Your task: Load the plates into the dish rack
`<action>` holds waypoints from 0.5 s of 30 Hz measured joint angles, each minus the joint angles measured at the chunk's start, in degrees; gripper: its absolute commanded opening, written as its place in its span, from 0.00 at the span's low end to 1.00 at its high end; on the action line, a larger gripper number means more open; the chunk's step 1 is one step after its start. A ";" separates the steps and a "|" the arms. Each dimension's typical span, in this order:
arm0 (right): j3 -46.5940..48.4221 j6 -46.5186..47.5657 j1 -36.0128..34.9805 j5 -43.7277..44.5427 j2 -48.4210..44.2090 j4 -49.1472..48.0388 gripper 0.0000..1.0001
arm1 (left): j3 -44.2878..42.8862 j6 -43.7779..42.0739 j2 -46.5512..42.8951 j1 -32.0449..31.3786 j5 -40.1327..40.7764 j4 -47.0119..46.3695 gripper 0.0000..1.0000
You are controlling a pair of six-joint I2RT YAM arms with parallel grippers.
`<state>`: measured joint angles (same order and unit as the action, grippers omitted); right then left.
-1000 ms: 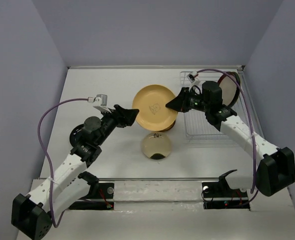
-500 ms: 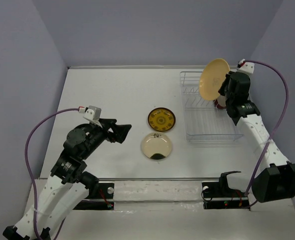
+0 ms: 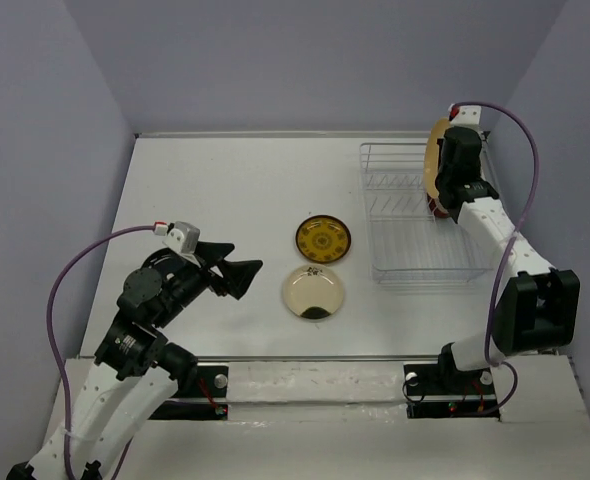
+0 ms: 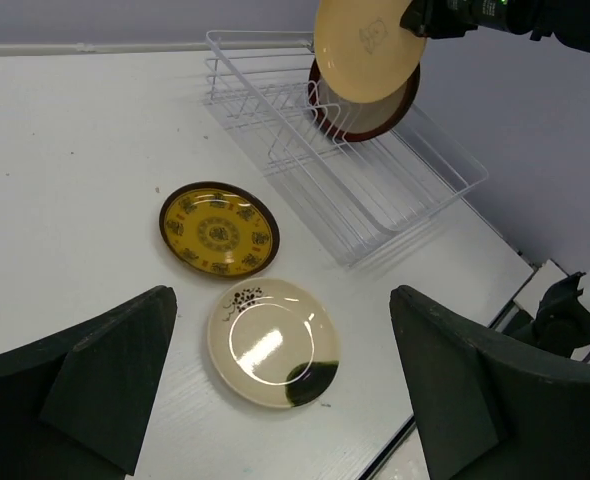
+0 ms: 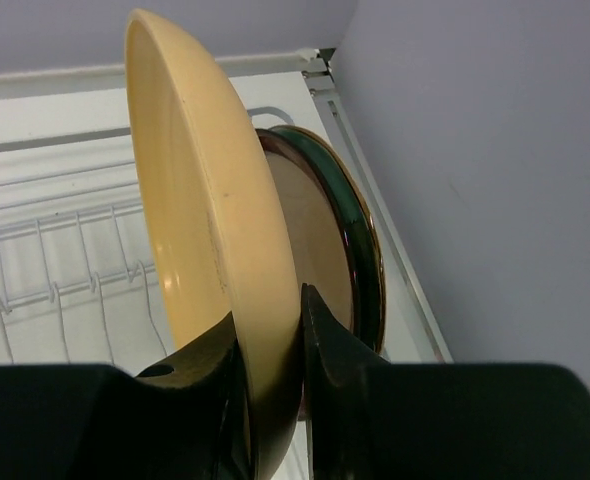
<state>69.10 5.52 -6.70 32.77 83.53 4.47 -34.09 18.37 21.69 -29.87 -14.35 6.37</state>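
Note:
My right gripper (image 5: 270,322) is shut on the rim of the plain orange-yellow plate (image 5: 205,230), which it holds on edge over the far right end of the dish rack (image 3: 415,235). Just behind it a red-rimmed beige plate (image 4: 370,118) stands upright in the rack. The small brown-and-gold patterned plate (image 3: 323,239) and the cream plate with a dark spot (image 3: 313,292) lie flat on the table left of the rack. My left gripper (image 3: 243,262) hangs open above the table, left of these two plates, with nothing between its fingers.
The white wire rack (image 4: 375,190) stands against the right side wall, its thin dividers (image 5: 55,260) bare on the near side. A raised lip (image 3: 305,358) runs along the table's near edge. Purple cables loop from both wrists.
My right arm has swung the orange-yellow plate from the table's middle to the rack's far right end. The left gripper has opened a little wider and drawn back slightly to the near left.

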 measured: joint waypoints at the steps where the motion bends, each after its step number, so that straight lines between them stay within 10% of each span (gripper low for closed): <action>1: 1.05 1.77 0.00 0.00 0.96 -0.26 0.07 | 0.00 -0.07 -0.31 0.00 -0.33 -0.07 0.99; 15: 4.02 5.03 0.00 -1.38 6.60 -1.44 0.07 | 0.00 -0.15 -0.42 0.00 -1.79 -0.09 0.99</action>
<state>73.12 10.55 -6.70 31.40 90.13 3.03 -34.09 18.22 21.28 -29.87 -16.14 6.28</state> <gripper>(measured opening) 0.235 0.990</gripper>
